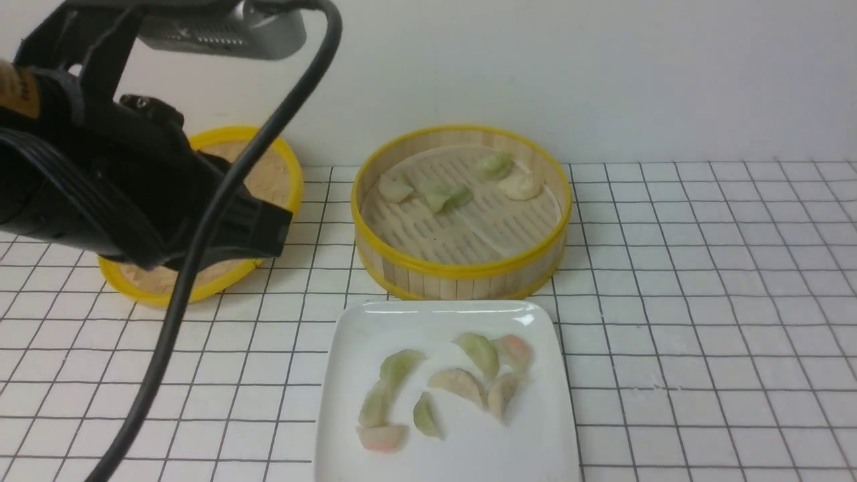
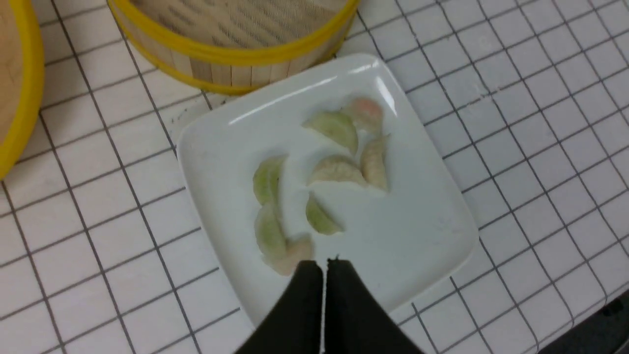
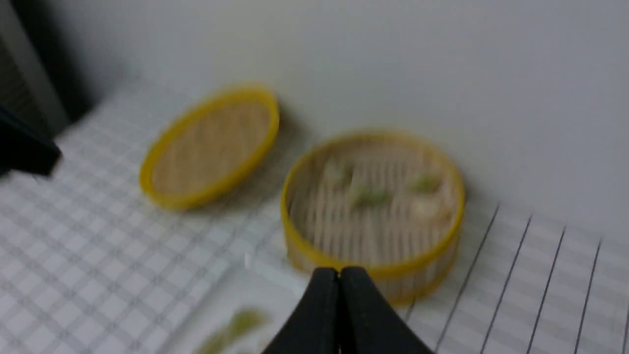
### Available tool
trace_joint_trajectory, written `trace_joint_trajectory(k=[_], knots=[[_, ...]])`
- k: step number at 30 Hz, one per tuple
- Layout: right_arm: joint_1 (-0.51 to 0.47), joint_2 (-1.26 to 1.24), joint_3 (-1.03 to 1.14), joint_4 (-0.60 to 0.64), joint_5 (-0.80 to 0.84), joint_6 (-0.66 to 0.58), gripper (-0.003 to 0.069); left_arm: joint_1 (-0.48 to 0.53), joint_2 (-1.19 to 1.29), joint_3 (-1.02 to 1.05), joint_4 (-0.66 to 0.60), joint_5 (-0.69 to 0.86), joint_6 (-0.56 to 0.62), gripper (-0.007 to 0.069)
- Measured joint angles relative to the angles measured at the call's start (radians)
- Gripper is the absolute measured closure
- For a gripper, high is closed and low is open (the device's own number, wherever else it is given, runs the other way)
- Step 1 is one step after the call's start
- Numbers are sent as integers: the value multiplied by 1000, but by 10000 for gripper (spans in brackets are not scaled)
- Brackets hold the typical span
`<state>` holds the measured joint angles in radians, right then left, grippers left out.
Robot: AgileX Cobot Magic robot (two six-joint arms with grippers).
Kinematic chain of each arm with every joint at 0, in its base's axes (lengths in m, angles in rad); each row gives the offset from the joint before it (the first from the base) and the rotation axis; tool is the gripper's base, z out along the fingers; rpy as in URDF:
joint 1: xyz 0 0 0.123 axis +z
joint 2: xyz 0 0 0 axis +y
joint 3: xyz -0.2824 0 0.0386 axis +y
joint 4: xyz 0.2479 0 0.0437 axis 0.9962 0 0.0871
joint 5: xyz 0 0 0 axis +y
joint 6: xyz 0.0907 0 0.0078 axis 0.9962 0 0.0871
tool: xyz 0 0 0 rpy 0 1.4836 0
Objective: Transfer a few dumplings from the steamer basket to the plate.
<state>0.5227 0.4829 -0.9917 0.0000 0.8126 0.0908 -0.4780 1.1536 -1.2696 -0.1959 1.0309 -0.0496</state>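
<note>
The steamer basket (image 1: 462, 271) stands at the middle back with several dumplings (image 1: 445, 196) along its far side. In front of it the white plate (image 1: 535, 428) carries several more dumplings (image 1: 462, 385), green, whitish and pink. My left arm (image 1: 134, 187) hangs high at the left. In the left wrist view the left gripper (image 2: 324, 263) is shut and empty above the plate (image 2: 417, 231), beside a pink dumpling (image 2: 290, 255). My right gripper (image 3: 339, 270) is out of the front view. Its wrist view shows it shut on nothing, raised, facing the basket (image 3: 393, 269).
The flat woven lid (image 1: 268, 181) with a yellow rim lies at the back left, partly hidden by my left arm and its cable (image 1: 201, 254). A plain wall closes the back. White gridded tabletop (image 1: 703, 301) stretches to the right.
</note>
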Motion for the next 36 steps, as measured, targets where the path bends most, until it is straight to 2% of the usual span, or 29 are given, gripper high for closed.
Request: trace_joint_trajectory(k=[2,4,6,9,13,19,28,36], knots=[[0,-207,115,-47,-127,33,673,0,9,0,-9,-32,0,631],[0,-312,184,-84,-197,64,673,0,16,0,-18,-46,0,631],[0,-470,311,-175,-245,166,673,0,31,0,-43,-69,5,631],[0,-504,406,-278,-248,296,673,1,44,2,-57,-95,38,631],[0,-503,462,-337,-283,393,673,-2,44,4,-69,-110,104,631],[0,-503,471,-359,-334,407,673,-4,-91,136,-78,-190,159,631],[0,-503,471,-362,-337,407,673,-4,-435,497,-122,-548,163,631],[0,-503,471,-362,-337,407,673,-4,-545,541,-126,-568,166,631]])
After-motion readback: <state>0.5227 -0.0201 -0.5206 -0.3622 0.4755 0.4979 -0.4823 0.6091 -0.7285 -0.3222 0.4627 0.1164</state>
